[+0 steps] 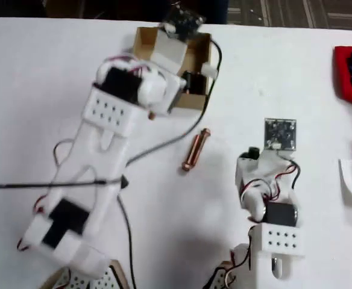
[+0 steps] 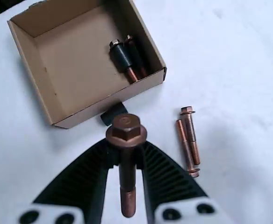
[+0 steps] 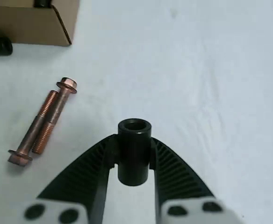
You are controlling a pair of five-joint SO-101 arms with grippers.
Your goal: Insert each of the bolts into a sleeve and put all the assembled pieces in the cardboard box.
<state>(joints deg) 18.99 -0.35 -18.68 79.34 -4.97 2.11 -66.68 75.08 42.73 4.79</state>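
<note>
Over the white table, left jaws clamp a bolt; right jaws clamp a sleeve.

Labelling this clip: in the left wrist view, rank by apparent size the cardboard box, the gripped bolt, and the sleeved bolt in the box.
1. cardboard box
2. gripped bolt, enlarged by nearness to the camera
3. sleeved bolt
</note>
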